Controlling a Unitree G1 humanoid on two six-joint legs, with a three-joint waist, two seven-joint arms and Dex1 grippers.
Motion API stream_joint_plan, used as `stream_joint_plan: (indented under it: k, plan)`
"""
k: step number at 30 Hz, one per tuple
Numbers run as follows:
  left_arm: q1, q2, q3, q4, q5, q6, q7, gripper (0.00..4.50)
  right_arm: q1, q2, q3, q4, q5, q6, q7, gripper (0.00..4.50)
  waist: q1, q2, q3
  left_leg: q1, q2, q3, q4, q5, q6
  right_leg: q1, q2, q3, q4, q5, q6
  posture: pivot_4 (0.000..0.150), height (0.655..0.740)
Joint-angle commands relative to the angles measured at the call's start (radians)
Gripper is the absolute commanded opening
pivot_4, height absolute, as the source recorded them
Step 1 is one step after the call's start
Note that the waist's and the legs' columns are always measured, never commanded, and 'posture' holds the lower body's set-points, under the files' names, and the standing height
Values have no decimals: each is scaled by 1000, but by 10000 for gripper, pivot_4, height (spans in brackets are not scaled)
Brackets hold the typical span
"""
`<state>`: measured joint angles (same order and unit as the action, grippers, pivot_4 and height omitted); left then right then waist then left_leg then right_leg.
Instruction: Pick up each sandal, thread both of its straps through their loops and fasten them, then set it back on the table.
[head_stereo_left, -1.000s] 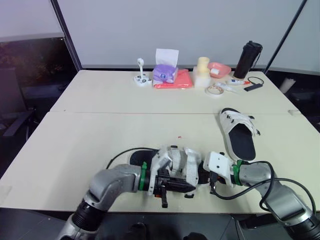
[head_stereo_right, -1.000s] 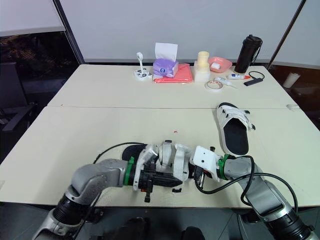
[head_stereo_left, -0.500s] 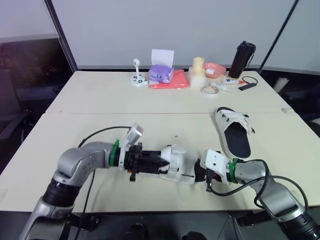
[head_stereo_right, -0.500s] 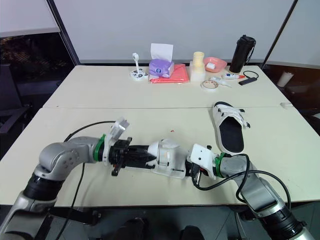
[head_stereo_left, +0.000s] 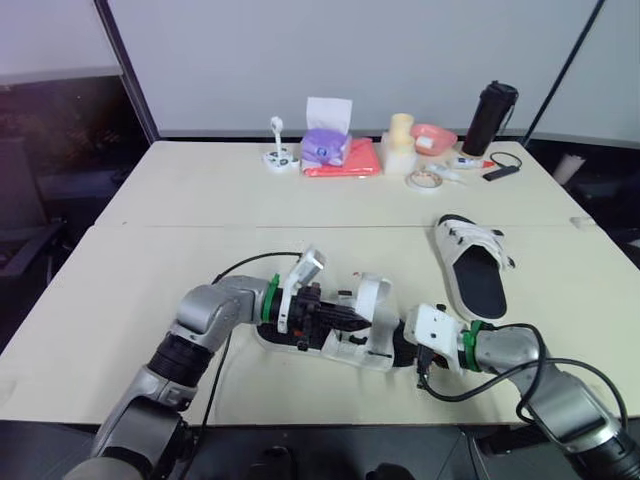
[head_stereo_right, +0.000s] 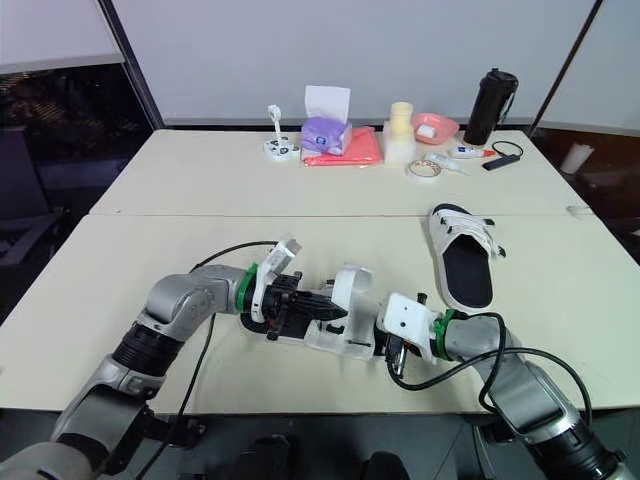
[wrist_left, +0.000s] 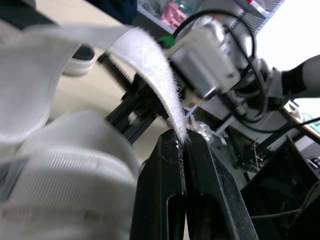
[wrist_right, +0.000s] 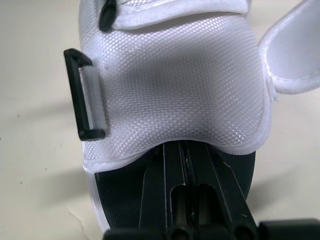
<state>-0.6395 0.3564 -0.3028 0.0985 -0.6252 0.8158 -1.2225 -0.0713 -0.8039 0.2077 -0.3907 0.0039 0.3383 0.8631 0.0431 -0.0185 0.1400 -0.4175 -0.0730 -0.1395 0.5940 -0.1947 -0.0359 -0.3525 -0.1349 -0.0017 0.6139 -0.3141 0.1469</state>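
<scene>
Worktop (head_stereo_left: 150, 260) carries the near sandal (head_stereo_left: 352, 352) at its front edge, with the far sandal (head_stereo_left: 478, 268) lying well apart toward two o'clock. The left tool (head_stereo_left: 347, 317) comes in from nine o'clock and the right tool (head_stereo_left: 404, 347) from three o'clock.

Left wrist view: the left tool (wrist_left: 181, 137) is pinched tight on the tip of a white strap (wrist_left: 145, 55) that arches away.

Right wrist view: the right tool (wrist_right: 187, 149) is closed and resting on the sandal's black sole (wrist_right: 115, 210) under the white upper, with a black loop (wrist_right: 85, 95) at the upper's side.
</scene>
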Motion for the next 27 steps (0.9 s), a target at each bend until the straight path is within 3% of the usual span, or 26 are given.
stream_joint_plan:
  k: [1, 15, 27]
  plan:
    - [-38, -28, -4, 12, 15, -21, -13, 477, 105, -36, 62, 43, -29, 61, 36, 0, 3, 0, 0, -1, 0, 0, 0, 0, 0, 0, 0, 0, 0, 1, 1, 1500, 7400]
    - [-47, -89, -21, 37, 43, -3, -15, 477, 133, -48, 24, -36, 8, 116, 35, 0, -2, 0, 0, -4, -3, 0, 0, 0, 0, -2, 0, -2, 0, 1, 4, 1500, 7400]
    - [-44, -130, -88, 145, 132, -96, -64, 477, 128, -44, 30, -40, 7, 127, 32, 0, -1, 0, 0, -4, -3, 0, 1, 0, 0, -2, 0, -2, 0, 1, 4, 1500, 7400]
